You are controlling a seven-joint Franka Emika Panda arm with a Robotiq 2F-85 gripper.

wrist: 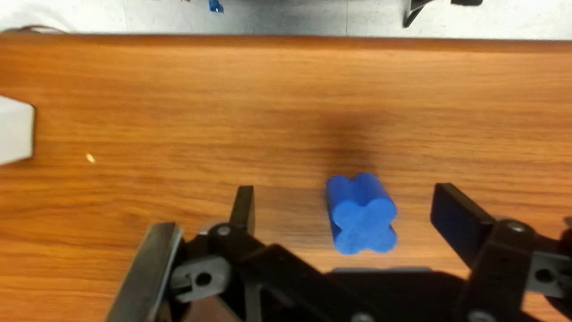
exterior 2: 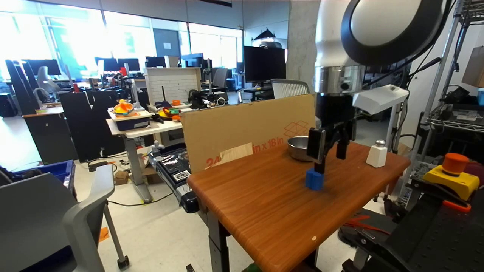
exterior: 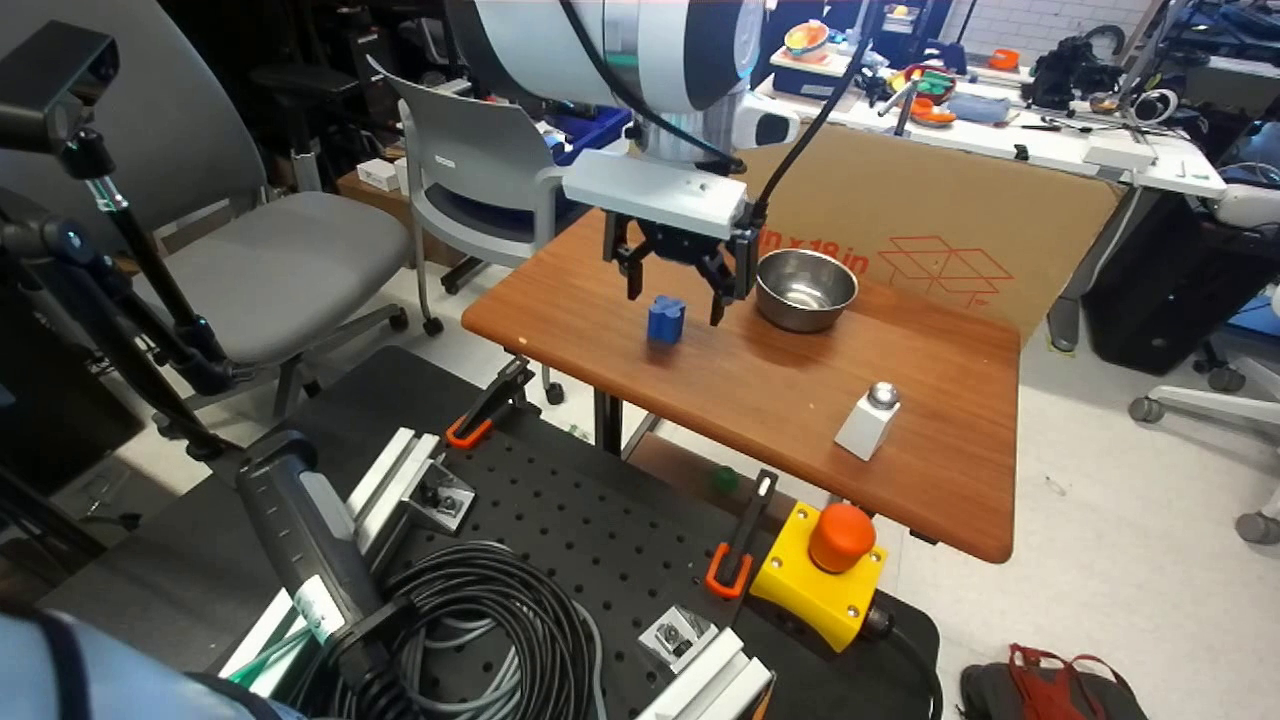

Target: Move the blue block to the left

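The blue block (exterior: pixel 665 321) stands upright on the brown wooden table (exterior: pixel 920 360) and shows in both exterior views (exterior 2: pixel 314 180). In the wrist view the blue block (wrist: pixel 365 223) has a four-lobed top. My gripper (exterior: pixel 676 302) is open and empty, pointing down above the table. In the wrist view the block lies between the two spread fingers (wrist: pixel 344 210), with a gap on each side, nearer the right finger. The fingertips appear higher than the block. In an exterior view one finger of the gripper (exterior 2: pixel 330 161) overlaps the block's top edge.
A metal bowl (exterior: pixel 790 316) stands on the table near the gripper, by a cardboard sheet (exterior: pixel 940 190) along one edge. A white bottle (exterior: pixel 866 425) with a metal cap stands toward one end; part of it shows at the wrist view's left edge (wrist: pixel 15 129).
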